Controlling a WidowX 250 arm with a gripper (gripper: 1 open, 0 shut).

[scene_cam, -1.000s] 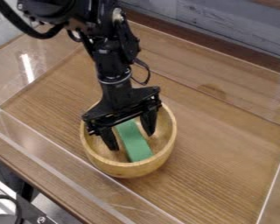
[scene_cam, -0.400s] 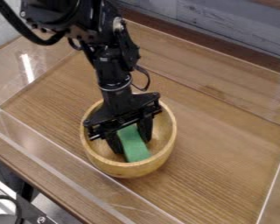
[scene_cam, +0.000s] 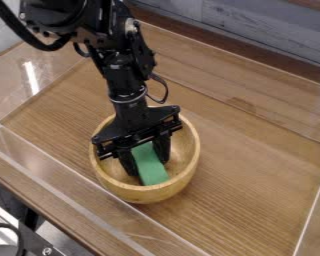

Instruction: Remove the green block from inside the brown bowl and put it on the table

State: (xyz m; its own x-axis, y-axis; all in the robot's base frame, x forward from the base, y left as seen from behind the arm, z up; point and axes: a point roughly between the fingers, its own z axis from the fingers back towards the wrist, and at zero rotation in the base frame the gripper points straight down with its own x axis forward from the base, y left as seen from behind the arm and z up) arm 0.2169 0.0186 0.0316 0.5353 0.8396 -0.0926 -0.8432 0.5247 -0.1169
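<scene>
Camera: end effector (scene_cam: 145, 157) pinching the green block (scene_cam: 151, 166) inside the brown bowl (scene_cam: 166, 193).

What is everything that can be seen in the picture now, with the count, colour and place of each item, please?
brown bowl: one, light brown, on the table toward the near side, under the arm
green block: one, green, inside the bowl, between the fingers of the tool
table: one, brown wood grain, under the bowl and across most of the view
clear walls: more than one, transparent, along the table's edges
panelled surface: one, grey, beyond the far edge of the table
cable: one, dark, at the lower left, outside the table
robot arm: one, black, reaching down from the upper left
tool: one, black, lowered into the bowl, closed on the block
</scene>
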